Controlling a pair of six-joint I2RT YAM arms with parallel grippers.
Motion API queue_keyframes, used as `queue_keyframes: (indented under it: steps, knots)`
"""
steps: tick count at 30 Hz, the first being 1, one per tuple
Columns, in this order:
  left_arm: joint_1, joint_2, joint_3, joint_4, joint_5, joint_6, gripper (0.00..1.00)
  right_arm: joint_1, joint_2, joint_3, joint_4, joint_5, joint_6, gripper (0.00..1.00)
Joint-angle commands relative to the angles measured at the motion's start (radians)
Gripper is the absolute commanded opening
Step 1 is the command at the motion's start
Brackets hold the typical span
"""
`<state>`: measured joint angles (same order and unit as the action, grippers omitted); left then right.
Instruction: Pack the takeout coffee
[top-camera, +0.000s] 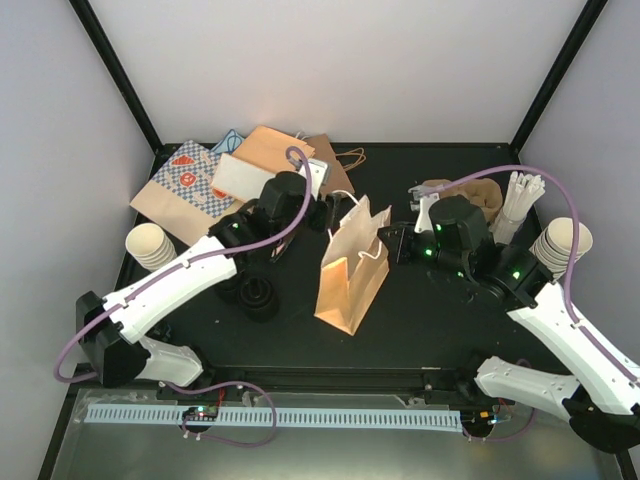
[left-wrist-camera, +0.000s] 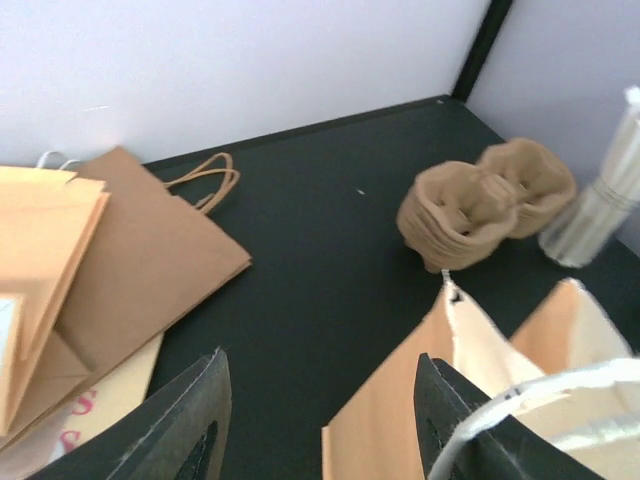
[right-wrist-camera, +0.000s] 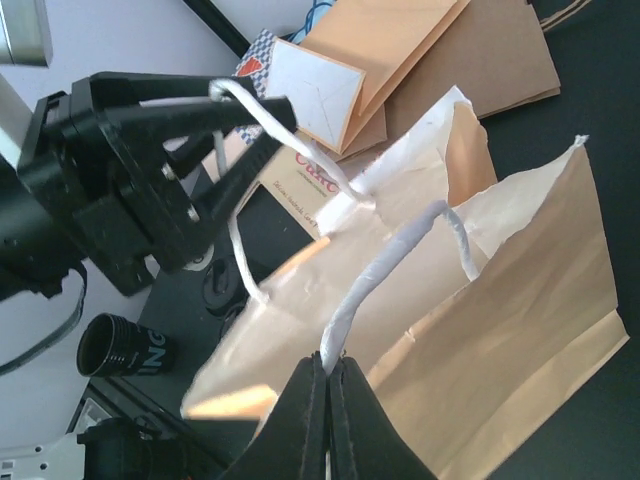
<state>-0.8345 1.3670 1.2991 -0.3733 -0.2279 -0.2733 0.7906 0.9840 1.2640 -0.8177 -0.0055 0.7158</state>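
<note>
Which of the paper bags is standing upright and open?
The tan paper bag with white twisted handles at mid-table, its handle pinched by the right tool. The other brown bags lie flat at back left.

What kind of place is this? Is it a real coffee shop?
Probably not: it looks like a robot practice booth set up like a takeout counter, with a paper bag, cream cups and pulp carriers.

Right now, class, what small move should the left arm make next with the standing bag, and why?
Probably close the left gripper on the white handle beside its finger. The right gripper pinches the other handle of the paper bag; the left jaws stand apart, so both could then spread the mouth.
</note>
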Motion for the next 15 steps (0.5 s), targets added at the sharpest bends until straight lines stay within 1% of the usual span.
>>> queue_keyframes:
  steps: [1,6,10,15]
  knots:
    - [0.052,-0.052,-0.004,-0.017,-0.041,-0.082,0.53,0.002,-0.022,-0.010,-0.038,0.037,-0.015,0.01]
    - [0.083,-0.124,-0.062,-0.006,-0.020,-0.100,0.52,0.001,-0.036,-0.027,-0.077,0.067,-0.022,0.01]
    - [0.103,-0.137,-0.084,-0.020,-0.018,-0.102,0.52,0.001,-0.074,-0.053,-0.118,0.098,-0.028,0.02]
    - [0.143,-0.159,-0.118,-0.017,-0.005,-0.111,0.52,0.002,-0.135,-0.123,-0.158,0.113,-0.020,0.02]
